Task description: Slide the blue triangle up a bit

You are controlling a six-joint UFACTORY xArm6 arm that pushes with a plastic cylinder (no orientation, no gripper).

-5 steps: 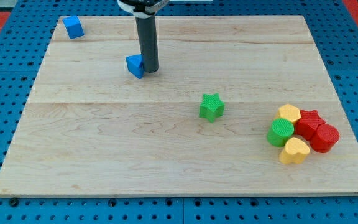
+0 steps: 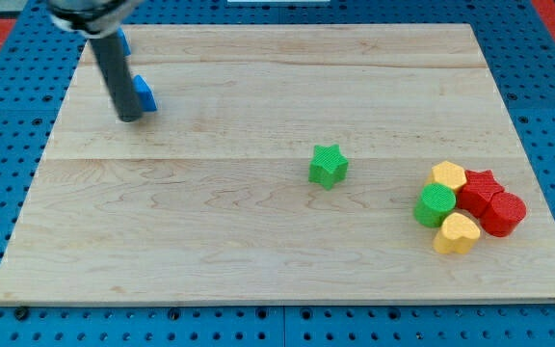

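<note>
The blue triangle (image 2: pixel 145 93) lies on the wooden board (image 2: pixel 277 241) at the upper left, partly hidden behind my rod. My tip (image 2: pixel 129 118) rests on the board just left of and slightly below the triangle, touching or nearly touching it. A blue cube (image 2: pixel 121 40) sits near the board's top left corner, mostly hidden behind the rod.
A green star (image 2: pixel 328 165) sits near the middle. At the right is a tight cluster: a yellow block (image 2: pixel 448 175), a green cylinder (image 2: pixel 435 204), a yellow heart (image 2: pixel 457 234), a red star (image 2: pixel 480 186) and a red cylinder (image 2: pixel 502 214).
My rod swept to the view's left, from right of the triangle to its left. The blue triangle slid left and slightly up. The other blocks have not moved.
</note>
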